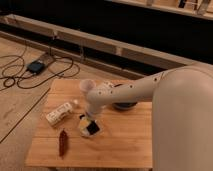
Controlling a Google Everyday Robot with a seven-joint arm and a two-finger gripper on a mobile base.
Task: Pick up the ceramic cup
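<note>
The ceramic cup (87,86), small, pale and wider at the rim, is at the back middle of the wooden table (125,145). My white arm reaches in from the right, and its end, the gripper (92,111), is just in front of and below the cup, pointing down at the table. The arm hides the cup's base, but the gripper is open and the cup is not held.
A white bottle with a printed label (60,113) lies on its side to the left. A dark round bowl (125,105) sits behind the arm. A yellow-and-black item (89,128) lies under the gripper, and a dark red item (63,142) lies front left. Cables (20,75) run across the floor.
</note>
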